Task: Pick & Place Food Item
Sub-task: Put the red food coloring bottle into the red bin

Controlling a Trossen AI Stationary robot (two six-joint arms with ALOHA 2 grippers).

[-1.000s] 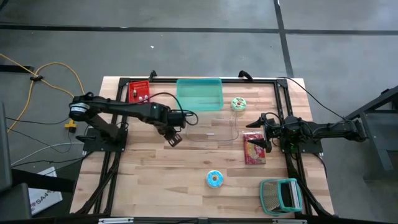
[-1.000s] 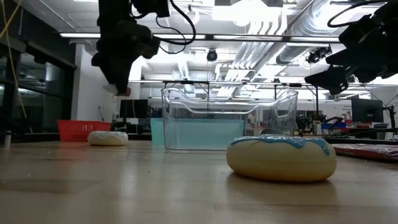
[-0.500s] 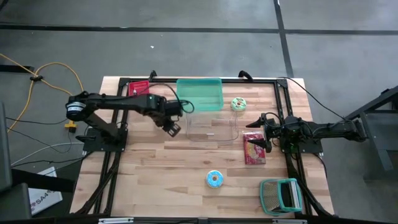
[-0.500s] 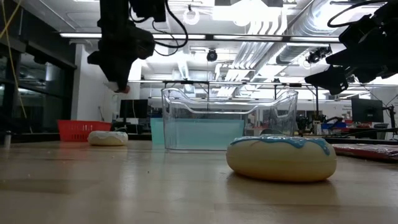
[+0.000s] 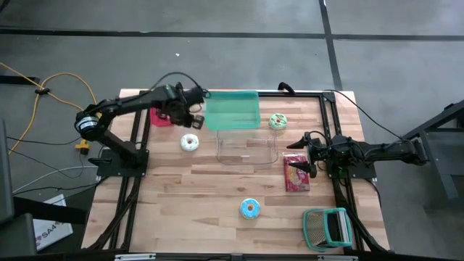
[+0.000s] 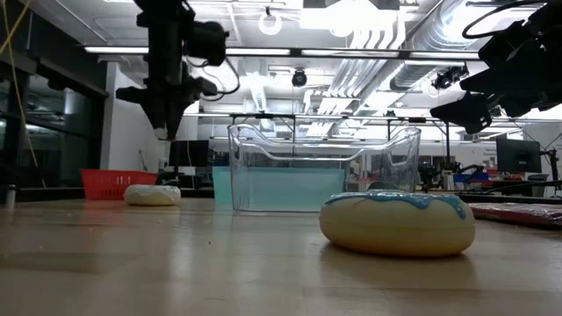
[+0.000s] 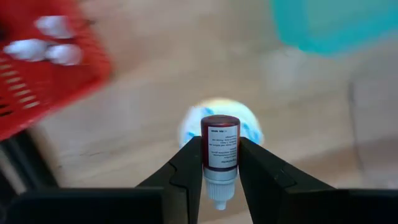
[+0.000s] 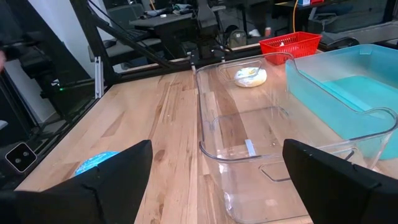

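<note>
Gripping the small bottle (image 7: 220, 149) across its body, our left gripper (image 7: 219, 163) has both fingers (image 7: 186, 168) clamped on its sides, cap end pointing back toward the wrist. We judge it light, rigid and smooth, so it could slip or twist if squeezed near the tapered cap; mid-body on the label looks like the safest hold. It is dark red with a white printed label and a pale cap. We see it held in the air, just beside the red basket (image 5: 161, 114), between that and the teal bin (image 5: 232, 110). A white donut (image 5: 190, 142) lies on the table (image 5: 217, 196) near the basket. Our right gripper (image 5: 299, 151), well apart from the basket beyond the clear tub (image 5: 246, 147), waits wide open and empty.
</note>
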